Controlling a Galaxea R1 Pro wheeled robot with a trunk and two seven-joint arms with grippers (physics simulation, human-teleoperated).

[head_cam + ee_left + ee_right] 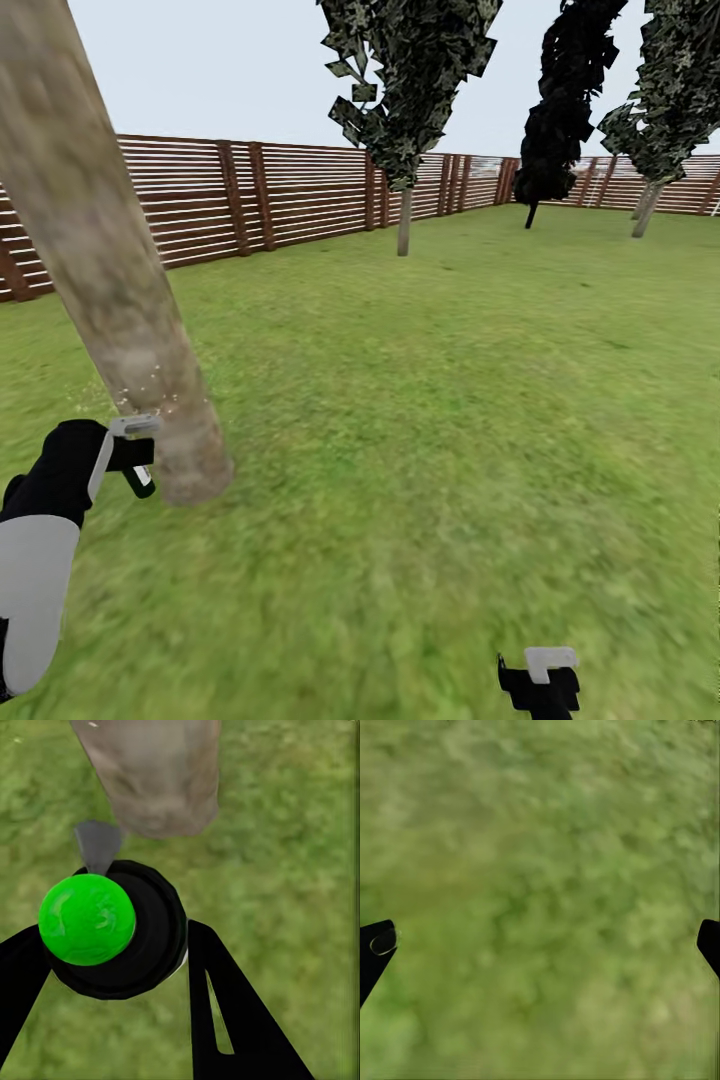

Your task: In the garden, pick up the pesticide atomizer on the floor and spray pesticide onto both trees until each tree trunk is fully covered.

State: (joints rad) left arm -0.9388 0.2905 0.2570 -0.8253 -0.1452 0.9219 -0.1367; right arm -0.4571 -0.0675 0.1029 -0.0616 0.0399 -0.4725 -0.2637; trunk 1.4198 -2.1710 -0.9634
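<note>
A black round bottle [142, 937] sits at the centre-left of the frame, seen from above, with a bright green cap [86, 919] on its left side. A small grey nozzle [97, 846] sticks up from it toward the tree trunk [154, 772], which fills the upper middle. The two black fingers [225, 1012] of the left gripper [112, 967] press against the bottle from the lower left and lower right. Grass [300, 855] covers the rest.

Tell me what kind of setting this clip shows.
A fenced garden, rendered in simulation: a grass lawn, a brown slatted wooden fence around it, and trees, with a thick grey-tan tree trunk close to the left gripper.
</note>
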